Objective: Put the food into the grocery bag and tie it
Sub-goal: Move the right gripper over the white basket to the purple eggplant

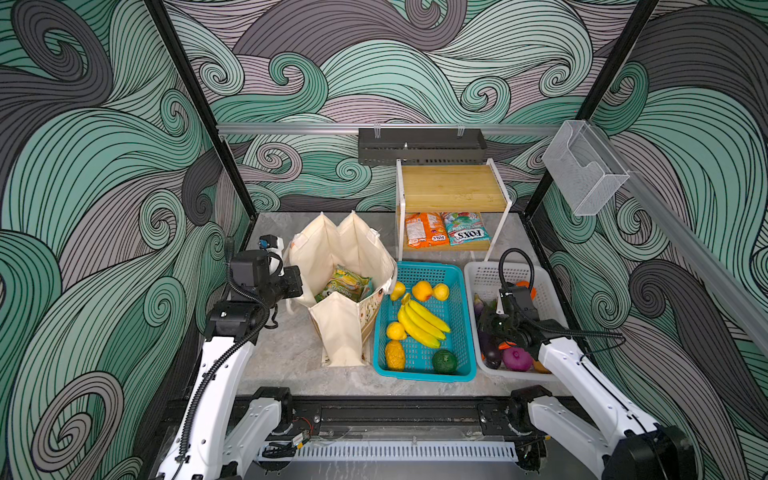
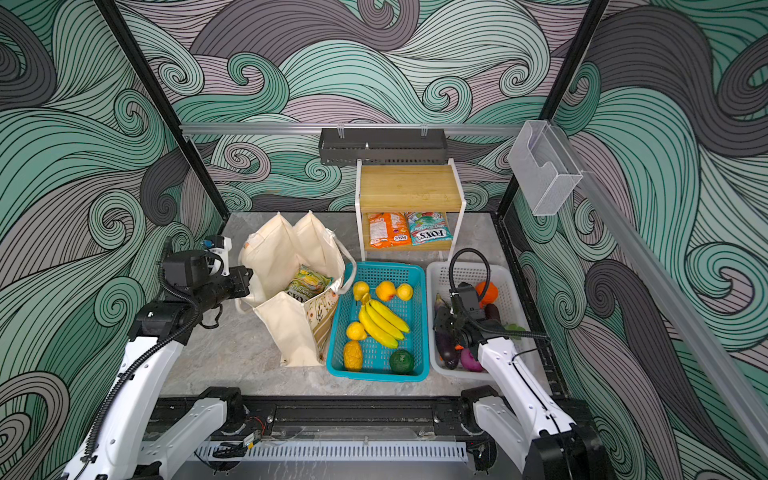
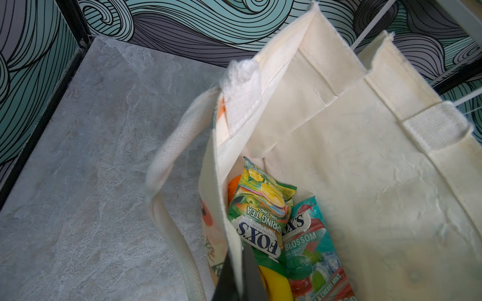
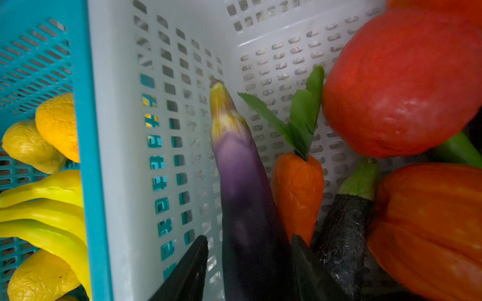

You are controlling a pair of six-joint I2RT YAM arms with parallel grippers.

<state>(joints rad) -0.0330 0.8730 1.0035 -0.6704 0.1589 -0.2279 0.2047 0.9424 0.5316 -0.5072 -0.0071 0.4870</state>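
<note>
rim of grocery bag (image 3: pixel 339 182) is pinched by closed left gripper (image 3: pixel 236 273) to prop the mouth open, purple eggplant (image 4: pixel 242 182) in white basket (image 4: pixel 182 78) is between right gripper's part-open fingers for transfer

four packets (image 1: pixel 426 230), two baskets (image 1: pixel 424 376), one bag (image 1: pixel 320 249)

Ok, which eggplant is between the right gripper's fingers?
The long purple eggplant with the yellowish tip; the darker, green-stemmed eggplant lies outside the right gripper.
</note>
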